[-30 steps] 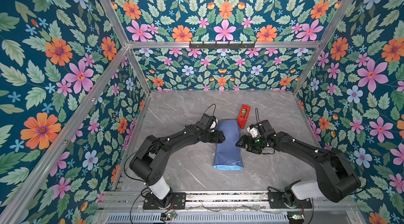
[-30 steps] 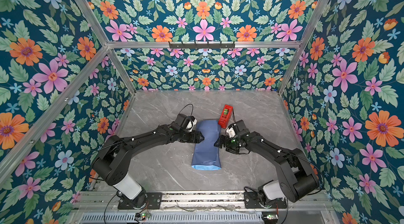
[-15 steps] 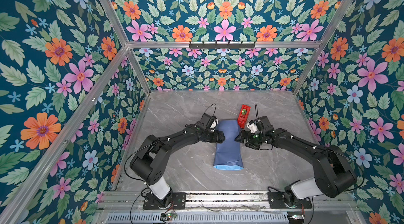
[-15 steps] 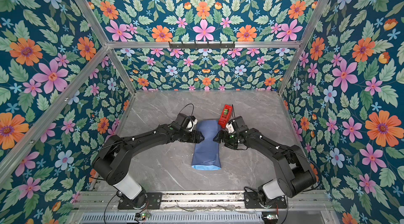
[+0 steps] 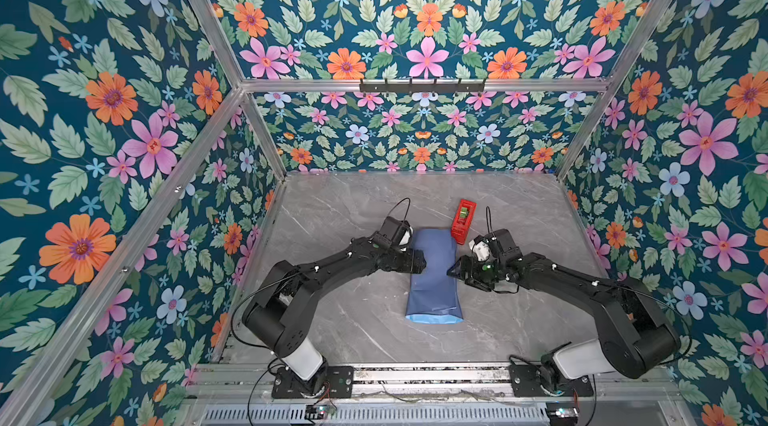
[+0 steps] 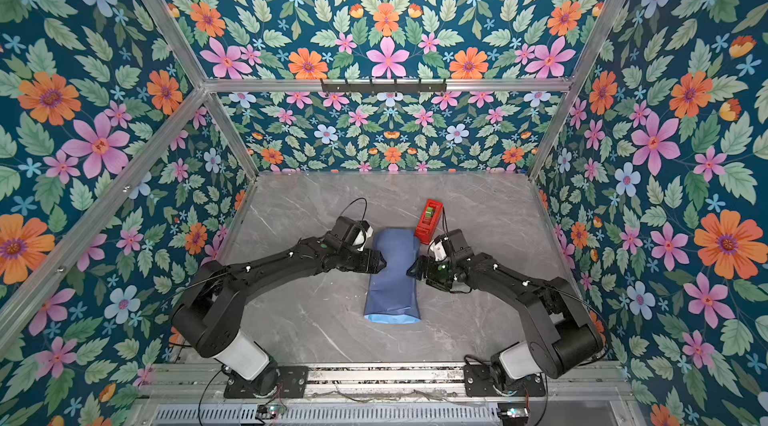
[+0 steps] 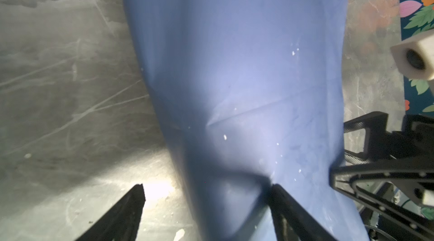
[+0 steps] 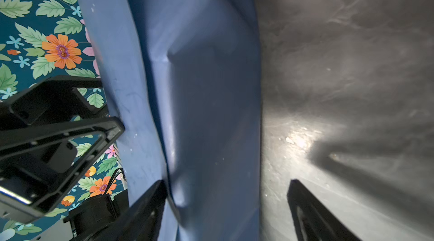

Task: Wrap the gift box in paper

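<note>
Paper (image 5: 433, 291), folded bundle, on table (image 5: 353, 212).
Left gripper (image 5: 419, 264) and right gripper (image 5: 451, 272): jaws wide, each straddling a paper edge, holding nothing.

Lit brightly and evenly from overhead in both top views; left only faint, soft shadows on marble tabletop (image 5: 365, 332). Rendered sharp throughout, with wide-angle stretch across floral walls (image 5: 95, 120) toward edges. Looked dimmer in wrist views: burned white glare patches onto tabletop, blurred slate-blue paper (image 7: 234, 63) at close range, cast long dark shadow streak in right wrist view.
</note>
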`<state>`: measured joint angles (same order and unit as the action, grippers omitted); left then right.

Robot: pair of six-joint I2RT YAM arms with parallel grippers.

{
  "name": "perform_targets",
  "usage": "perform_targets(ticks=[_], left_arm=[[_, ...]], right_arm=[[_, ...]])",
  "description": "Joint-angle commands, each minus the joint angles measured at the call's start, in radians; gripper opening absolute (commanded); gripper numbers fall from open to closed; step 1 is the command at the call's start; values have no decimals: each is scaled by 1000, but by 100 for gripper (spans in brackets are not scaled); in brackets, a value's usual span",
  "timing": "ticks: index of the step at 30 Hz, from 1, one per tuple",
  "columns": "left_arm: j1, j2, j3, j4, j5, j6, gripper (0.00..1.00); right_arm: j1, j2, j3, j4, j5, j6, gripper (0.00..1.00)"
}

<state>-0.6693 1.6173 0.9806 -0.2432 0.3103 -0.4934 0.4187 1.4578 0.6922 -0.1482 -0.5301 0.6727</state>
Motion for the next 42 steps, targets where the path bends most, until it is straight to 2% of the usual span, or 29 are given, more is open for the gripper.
perform_targets(ticks=[1, 9, 23, 31, 37, 42], left_arm=[[0, -15, -6, 1, -1, -16, 86], [2, 17, -14, -15, 36, -1, 86], [4, 59, -8, -109, 8, 58, 85], [4, 62, -8, -122, 1, 62, 84], [4, 64, -9, -121, -8, 61, 83], [4, 70, -14, -114, -12, 55, 83]], right_arm=[[2, 5, -11, -100, 41, -25, 81], [2, 5, -10, -106, 45, -29, 80], [-1, -45, 91, -174, 44, -54, 83], [-120, -82, 202, -250, 27, -107, 83], [-168, -20, 306, -257, 39, -128, 82], [-154, 49, 333, -197, -5, -77, 78]])
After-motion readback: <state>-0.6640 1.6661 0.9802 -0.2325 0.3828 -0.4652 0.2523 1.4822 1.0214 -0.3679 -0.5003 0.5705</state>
